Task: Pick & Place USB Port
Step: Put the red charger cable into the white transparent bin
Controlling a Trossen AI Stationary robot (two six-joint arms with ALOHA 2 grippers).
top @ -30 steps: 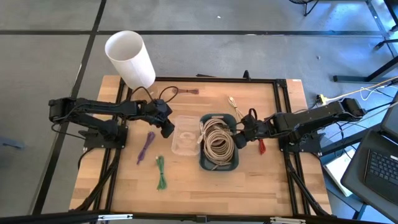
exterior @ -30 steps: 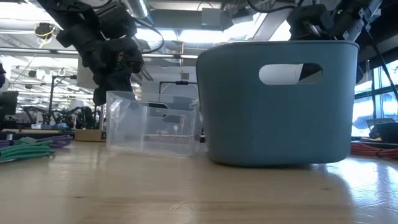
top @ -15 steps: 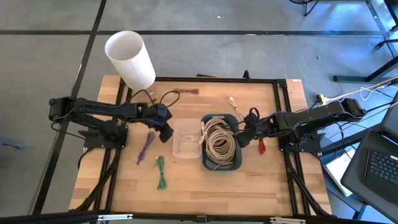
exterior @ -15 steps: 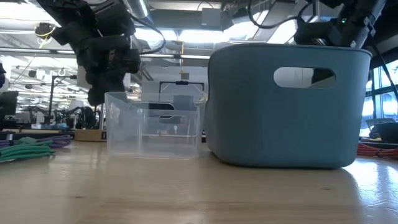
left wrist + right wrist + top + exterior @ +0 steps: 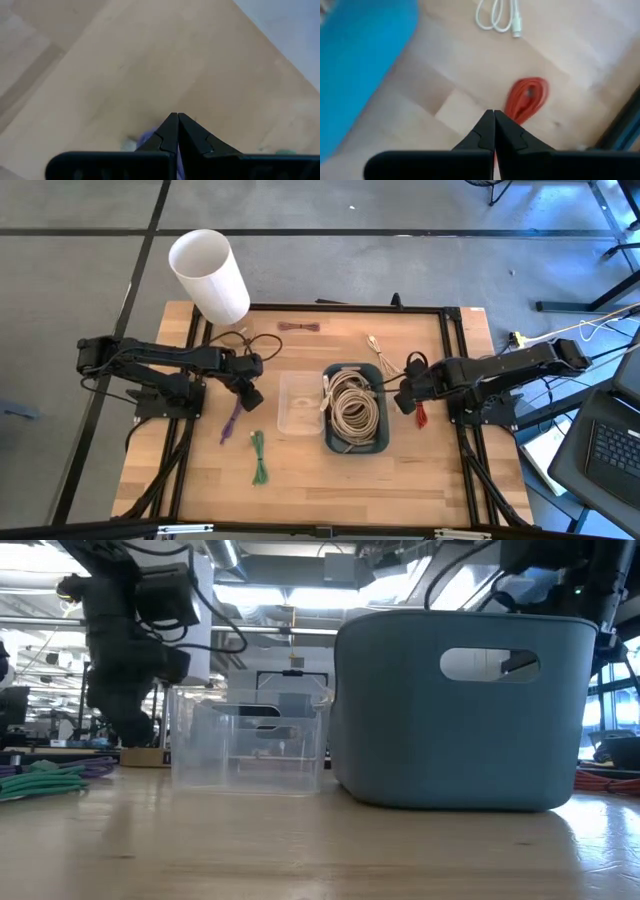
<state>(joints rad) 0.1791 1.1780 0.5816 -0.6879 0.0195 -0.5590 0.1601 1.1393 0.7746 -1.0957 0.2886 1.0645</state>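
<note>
Wooden desk (image 5: 330, 480) seen from above, with a clear plastic container (image 5: 297, 402) at its middle, touching or just beside a blue bin (image 5: 372, 442) that holds a coil of beige cable (image 5: 348, 408). The left gripper (image 5: 247, 394) hangs over bare wood between the clear container and a purple cable bundle (image 5: 234, 418); its fingers (image 5: 170, 131) are clenched tip to tip with nothing between them, and the left wrist view shows a scrap of purple just beyond them. The right gripper (image 5: 404, 399) sits beside the bin's far wall, fingers likewise pressed together and empty, directly above a coiled red cable (image 5: 526, 100); a white cable (image 5: 499, 16) lies farther off. Other candidates for the task — a green cable bundle (image 5: 259, 456) near the front edge, a dark cable (image 5: 262, 343) and a small brownish one (image 5: 298, 327) toward the back — lie untouched on the desk, and a pale plug-like end can be made out on the green one. A white cylinder (image 5: 210, 275) stands at the back left corner. Judged from this layout, the step in hand is an approach: each gripper should spread its fingers before descending, centre on the thickest part of the nearest bundle, and close across the coil — not along it — so that no loop slips free.
</note>
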